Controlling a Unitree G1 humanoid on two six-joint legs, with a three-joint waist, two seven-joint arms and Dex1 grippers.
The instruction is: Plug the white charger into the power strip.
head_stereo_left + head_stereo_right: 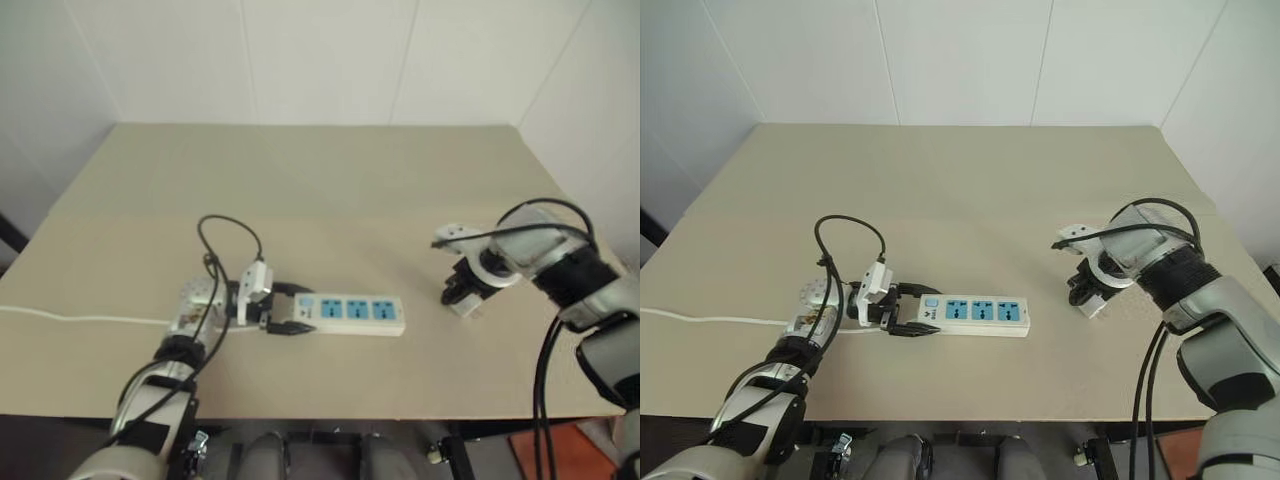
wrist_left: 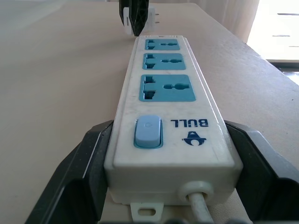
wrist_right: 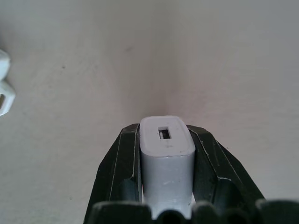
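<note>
The power strip [image 1: 352, 313] lies on the table [image 1: 330, 190], a long white bar with three blue sockets [image 2: 167, 87] and a blue switch [image 2: 148, 132]. My left gripper [image 1: 292, 309] grips its switch end, one black finger [image 2: 86, 172] pressed against each side. To the right of the strip's far end, my right gripper [image 1: 462, 298] points steeply down, shut on the white charger [image 3: 167, 149], which sits between its two fingers. The charger [image 2: 150, 17] shows its metal prongs beyond the strip's far end. The charger is close to the tabletop; contact cannot be told.
The strip's thin white cable [image 1: 80, 320] runs off to the left edge of the table. Black cables loop over both wrists. White walls stand behind and to the right. The table's right edge is close to my right arm.
</note>
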